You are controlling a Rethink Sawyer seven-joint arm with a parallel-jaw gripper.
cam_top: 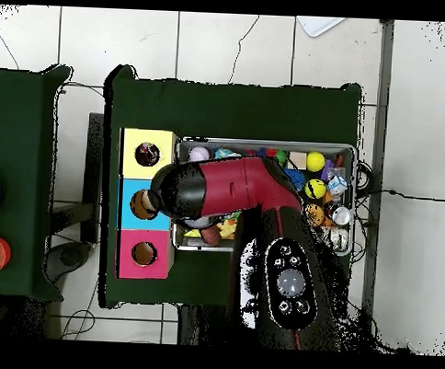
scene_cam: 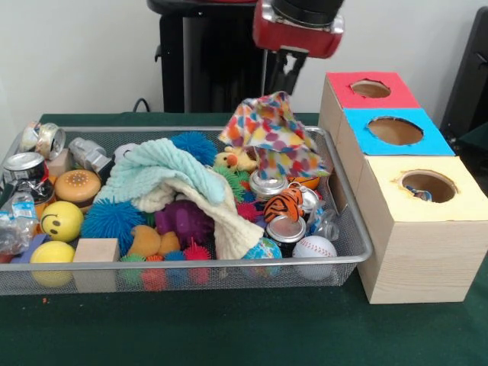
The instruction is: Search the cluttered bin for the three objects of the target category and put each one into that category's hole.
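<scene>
The wire mesh bin [scene_cam: 363, 242] is full of clutter. My gripper [scene_cam: 279, 88] comes down over the bin's right end and is shut on the top of a white polka-dot cloth [scene_cam: 273, 136]. The cloth hangs lifted, its lower edge still over the clutter. The yellow-topped box's hole [scene_cam: 428, 185] is to the right, and a bit of coloured fabric [scene_cam: 420, 195] shows inside it. In the overhead view the arm's head [cam_top: 177, 192] hides the gripper and cloth, next to the blue box's hole [cam_top: 146, 154]. I see no other polka-dot cloth.
Blue-topped [scene_cam: 394, 131] and red-topped [scene_cam: 371, 89] boxes stand behind the yellow one. The bin holds mint-green and cream towels [scene_cam: 171, 183], spiky balls, cans, a baseball [scene_cam: 313, 248], a tiger toy [scene_cam: 284, 203], yellow balls and a wooden block [scene_cam: 96, 250].
</scene>
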